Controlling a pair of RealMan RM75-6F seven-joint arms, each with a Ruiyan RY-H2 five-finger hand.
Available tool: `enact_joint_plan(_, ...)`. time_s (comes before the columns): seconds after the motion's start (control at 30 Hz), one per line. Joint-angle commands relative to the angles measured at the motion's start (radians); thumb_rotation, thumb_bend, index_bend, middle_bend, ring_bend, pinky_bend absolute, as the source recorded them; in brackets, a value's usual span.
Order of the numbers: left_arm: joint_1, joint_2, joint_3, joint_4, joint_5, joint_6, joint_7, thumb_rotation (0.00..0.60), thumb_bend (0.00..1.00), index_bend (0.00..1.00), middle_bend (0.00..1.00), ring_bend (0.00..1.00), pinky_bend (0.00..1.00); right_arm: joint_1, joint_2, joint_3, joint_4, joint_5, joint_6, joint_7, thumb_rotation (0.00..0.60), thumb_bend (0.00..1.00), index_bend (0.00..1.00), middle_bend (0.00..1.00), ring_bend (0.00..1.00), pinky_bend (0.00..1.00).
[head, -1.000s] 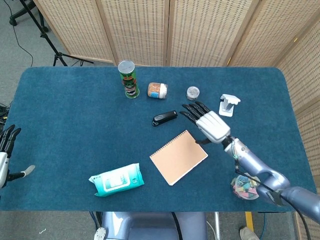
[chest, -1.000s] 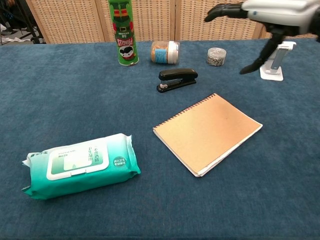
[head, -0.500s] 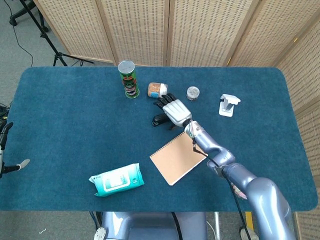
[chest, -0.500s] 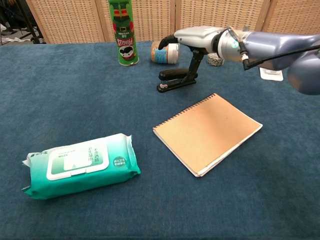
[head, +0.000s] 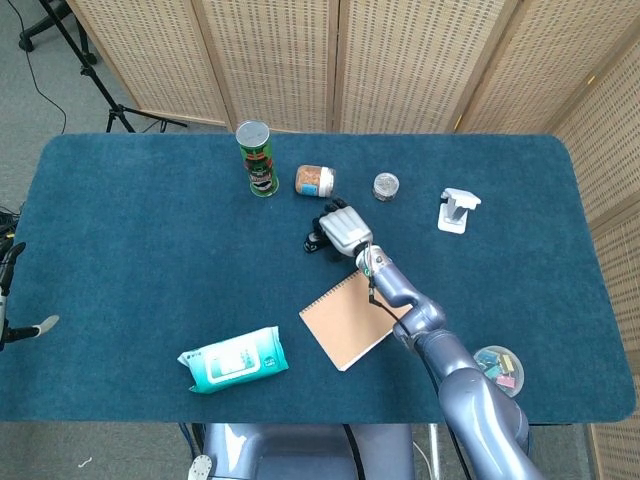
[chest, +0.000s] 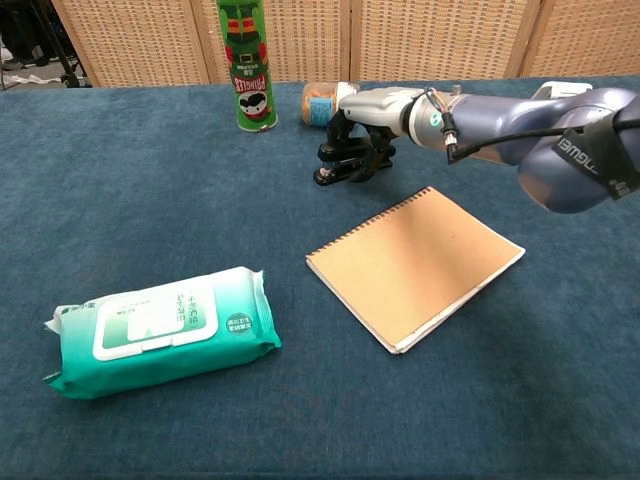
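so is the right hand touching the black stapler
Touching. In the chest view the right hand has its fingers curled down around the black stapler, with no gap showing between them.

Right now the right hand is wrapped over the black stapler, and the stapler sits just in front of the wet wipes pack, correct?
Not quite. The right hand is wrapped over the black stapler, but the stapler sits just in front of the small jar lying on its side, not the wet wipes pack, which lies far off toward the near left of the table. The chest view shows it.
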Motion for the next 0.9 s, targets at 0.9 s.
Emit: enact_joint_plan(0.9, 0.018, 0.031, 0.066, -0.056, 0.13, 0.028, -0.019, 0.6, 0.0, 0.0, 0.0, 0.0, 0.0, -0.333, 0.576, -0.227, -0.927, -0.102, 0.528, -0.443, 0.6, 0.57, 0.56, 0.55, 0.33, 0.17)
